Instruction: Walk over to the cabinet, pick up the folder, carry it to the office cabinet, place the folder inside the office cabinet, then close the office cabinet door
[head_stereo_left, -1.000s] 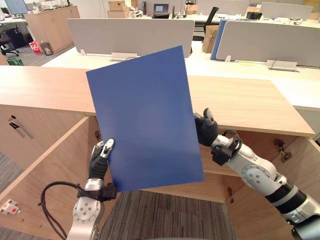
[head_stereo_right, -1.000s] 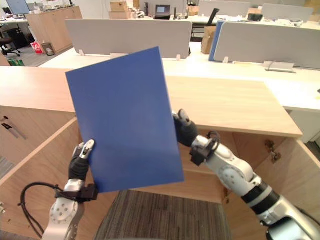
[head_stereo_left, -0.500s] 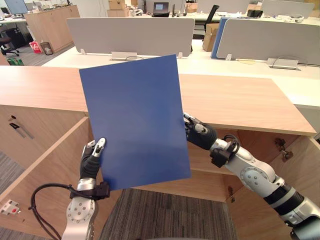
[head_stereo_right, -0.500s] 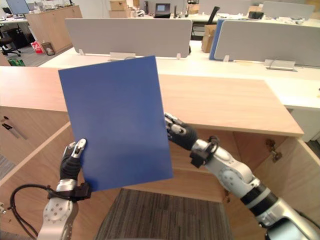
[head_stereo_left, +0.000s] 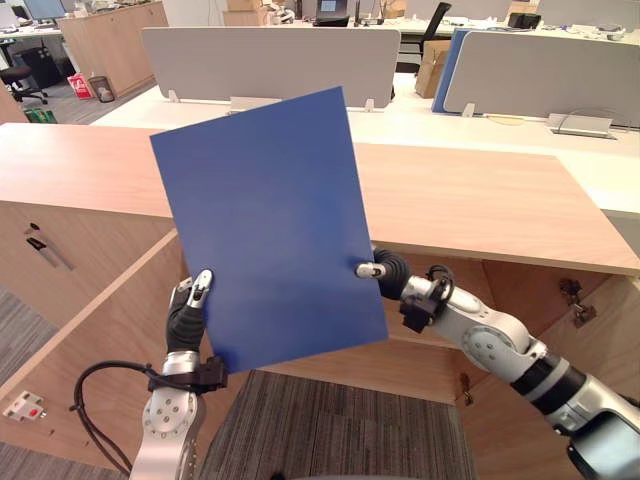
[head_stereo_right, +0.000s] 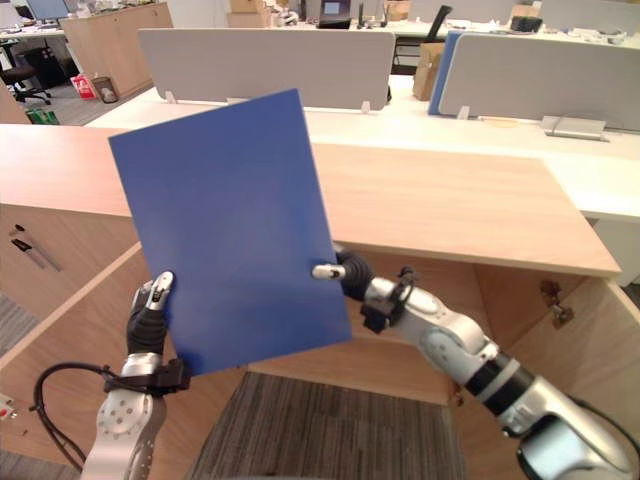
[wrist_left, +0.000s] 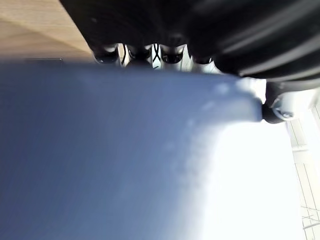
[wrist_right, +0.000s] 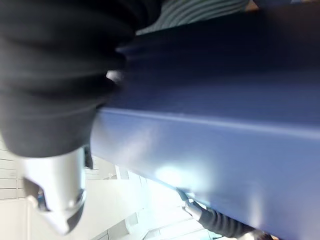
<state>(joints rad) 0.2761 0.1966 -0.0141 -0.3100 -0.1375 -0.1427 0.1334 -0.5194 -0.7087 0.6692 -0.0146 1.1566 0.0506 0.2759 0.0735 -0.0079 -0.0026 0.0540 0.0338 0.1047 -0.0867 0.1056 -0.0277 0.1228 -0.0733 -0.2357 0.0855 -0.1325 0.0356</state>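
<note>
Since earlier, my right hand (head_stereo_left: 390, 272) has slid its thumb onto the flat blue rectangular folder (head_stereo_left: 265, 225), near its right edge. My left hand (head_stereo_left: 185, 320) clamps the left edge. It seems stiff, light and slick.

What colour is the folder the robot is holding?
The folder is plain dark blue; the left eye view shows it best.

Grey striped carpet (head_stereo_left: 330, 430); white desks (head_stereo_left: 480, 135) behind, grey divider screens (head_stereo_left: 270, 65); cardboard box (head_stereo_left: 432, 68) beyond.
</note>
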